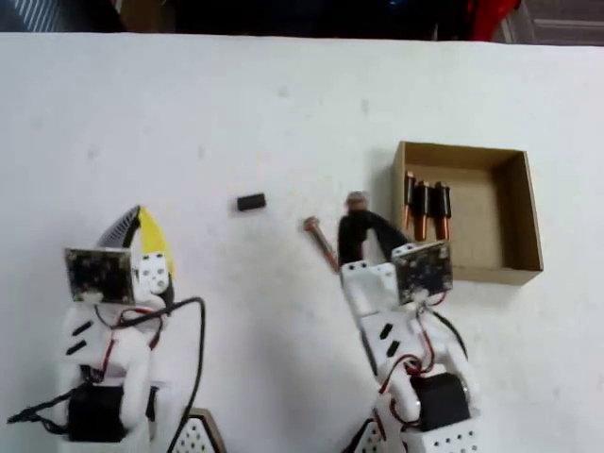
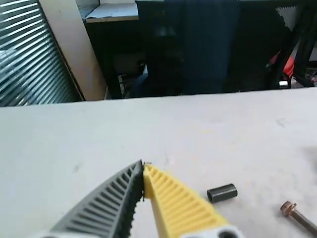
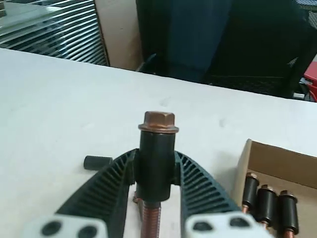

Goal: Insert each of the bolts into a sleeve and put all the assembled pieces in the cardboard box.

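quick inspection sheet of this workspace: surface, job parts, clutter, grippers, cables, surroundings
surface: white table
job's things: cardboard box holding three assembled pieces; loose sleeve and loose bolt lie apart on the table; held piece, a bolt already in its sleeve
clutter: nothing seen
grippers: right gripper shut on the held piece, beside the box; left gripper shut, empty
cables: black cable loops off the left arm; red wires on the right arm
surroundings: window blinds, dark furniture beyond the table
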### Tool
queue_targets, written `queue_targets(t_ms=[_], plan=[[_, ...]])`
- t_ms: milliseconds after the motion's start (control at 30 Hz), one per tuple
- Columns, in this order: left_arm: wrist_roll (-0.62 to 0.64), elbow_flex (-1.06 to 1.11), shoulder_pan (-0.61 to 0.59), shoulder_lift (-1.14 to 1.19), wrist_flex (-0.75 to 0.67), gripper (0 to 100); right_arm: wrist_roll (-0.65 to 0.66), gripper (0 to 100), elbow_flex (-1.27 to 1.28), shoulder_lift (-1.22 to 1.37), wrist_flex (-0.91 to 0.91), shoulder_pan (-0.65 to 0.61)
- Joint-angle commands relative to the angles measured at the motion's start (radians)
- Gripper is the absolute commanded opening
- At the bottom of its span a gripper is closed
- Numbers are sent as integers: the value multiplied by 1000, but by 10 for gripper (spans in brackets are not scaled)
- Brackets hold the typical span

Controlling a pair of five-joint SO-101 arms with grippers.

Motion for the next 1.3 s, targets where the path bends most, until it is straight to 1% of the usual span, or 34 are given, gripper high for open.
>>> queue_targets(t_ms=[0,133,300,400,733,800,933,1033,1267], plan=[[-17,55,-21,-8,2,22,17,18,-127,-4,53,45],[-15,150,-24,-8,2,22,98,18,-206,-4,114,73],[-15,236,-24,-8,2,22,150,18,-284,2,185,76],[-15,270,-25,-8,2,22,175,18,-338,68,197,91],[-15,354,-33,-8,2,22,186,18,-615,618,194,260],[-15,353,-56,-8,23,22,201,18,-674,731,194,295],[-18,348,-76,-8,103,23,275,18,-789,964,194,380],[-21,351,-79,-8,129,23,281,18,-873,1127,194,437],[-21,354,-85,-8,137,23,282,18,-1043,1454,194,519]])
